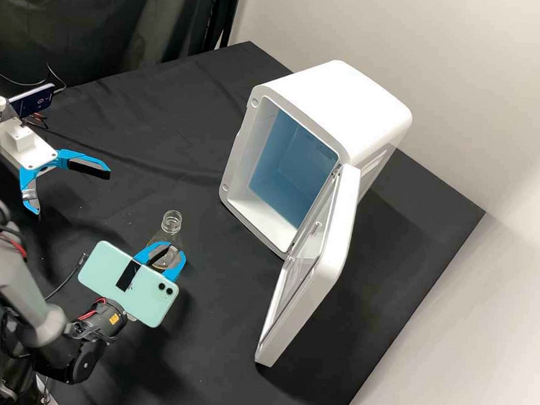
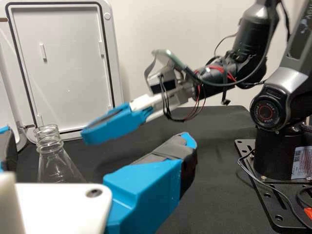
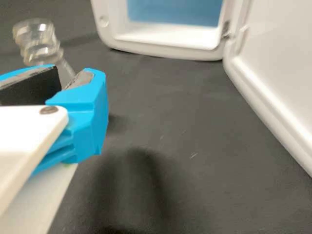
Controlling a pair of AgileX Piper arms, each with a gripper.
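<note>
Though the high view makes the right gripper look ringed round the bottle, the left wrist view corrects that. Side-on, its blue fingertips stop just beside the bottle's neck, not touching. The jaws stand part-way open, and I judge the gap about enough to take the bottle. Nothing held.

Bottle: clear, uncapped, nothing in it, upright on the black bench. It stands out in front of the fridge, near its open mouth but apart from it. The fridge is white outside and pale blue inside, with its door swung wide.

Left gripper: spread wide, holding nothing. It is farther from the fridge than the bottle is, and well apart from both.

Handling, my guess:
- Very light, so a nudge from one finger would likely tip or skate it.
- Thin walls that should give under a hard squeeze.
- Slick surface.
- The neck and shoulder look stiffest, while the body just below the shoulder offers the pads most surface.
- A gentle, centred close seems wise.

Views compared:
- The high view lays out the fridge, door and both arms, and the mint-green phone strapped to the right arm. It hides the gap at the bottle.
- The left wrist view gives that gap and the door's inner face flat-on.
- The right wrist view has the bottle's neck beyond its own fingers, with the lower lip of the fridge's opening farther off.
</note>
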